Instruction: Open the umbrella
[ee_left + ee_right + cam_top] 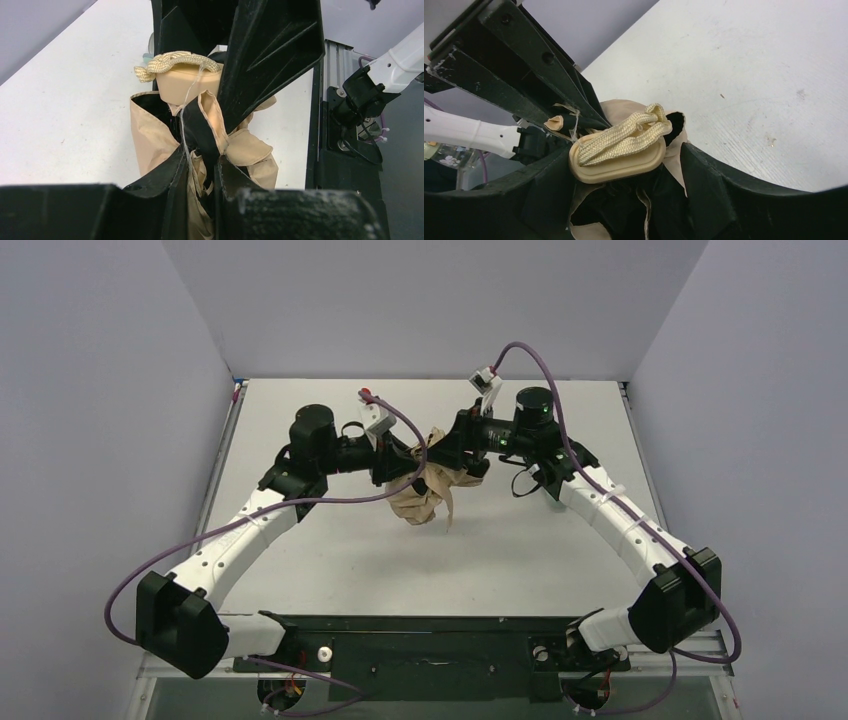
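The umbrella [421,500] is still folded, and my left gripper holds it up over the middle of the table. Its crumpled peach-tan fabric and black lining hang loose. My left gripper [408,464] comes from the left. In the left wrist view it [202,175] is shut on the fabric and a black fold of the umbrella [150,135]. My right gripper [449,452] comes from the right. In the right wrist view it [624,187] is still open, closing on the umbrella just under the tan handle [624,167]. A woven cord loop [624,137] lies on the handle. The shaft is hidden.
The white table [330,560] has grey walls on three sides. A metal rail [320,100] runs along its edge. The arm bases sit on a black plate [420,640] at the near edge. Purple cables [560,410] loop over both arms.
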